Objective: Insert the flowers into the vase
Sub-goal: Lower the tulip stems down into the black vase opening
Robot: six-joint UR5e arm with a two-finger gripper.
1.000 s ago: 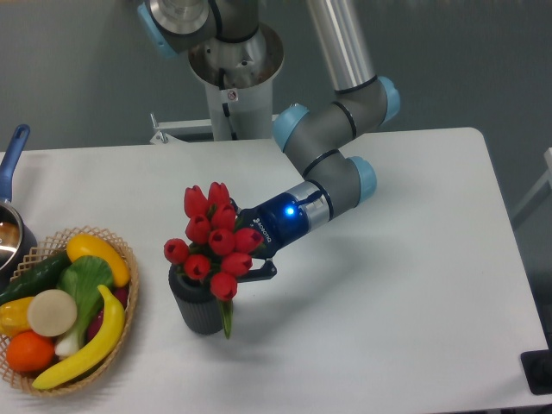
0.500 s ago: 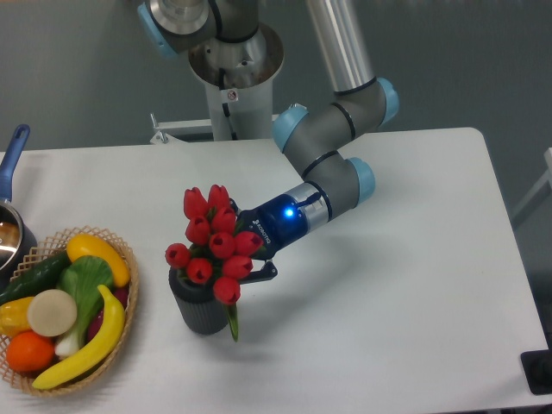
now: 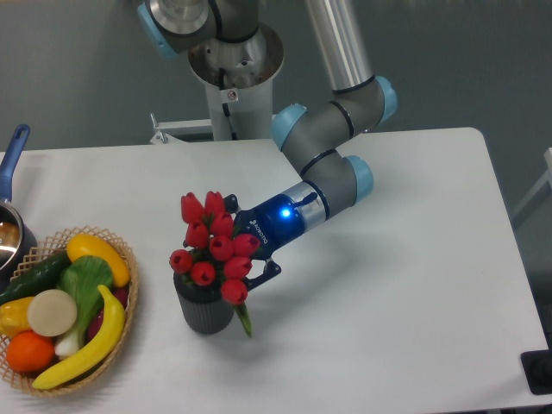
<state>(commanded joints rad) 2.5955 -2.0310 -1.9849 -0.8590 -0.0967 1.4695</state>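
Note:
The bunch of red tulips [image 3: 213,246] with green stems hangs over the dark grey ribbed vase [image 3: 205,308], which stands left of the table's middle near the front. The buds cover the vase's rim and a green leaf tip [image 3: 245,323] hangs down outside its right side. My gripper [image 3: 246,246] reaches in from the right, its black fingers [image 3: 262,271] opened behind the buds. The stems' lower ends are hidden, so I cannot tell how far they sit inside the vase.
A woven basket [image 3: 121,297] of fruit and vegetables stands at the front left, close to the vase. A pot with a blue handle [image 3: 12,155] is at the left edge. The arm's base [image 3: 233,78] rises behind the table.
The gripper and the bunch have shifted slightly down and to the right, and the bunch has tipped a little. The leaf tip has moved right of the vase.

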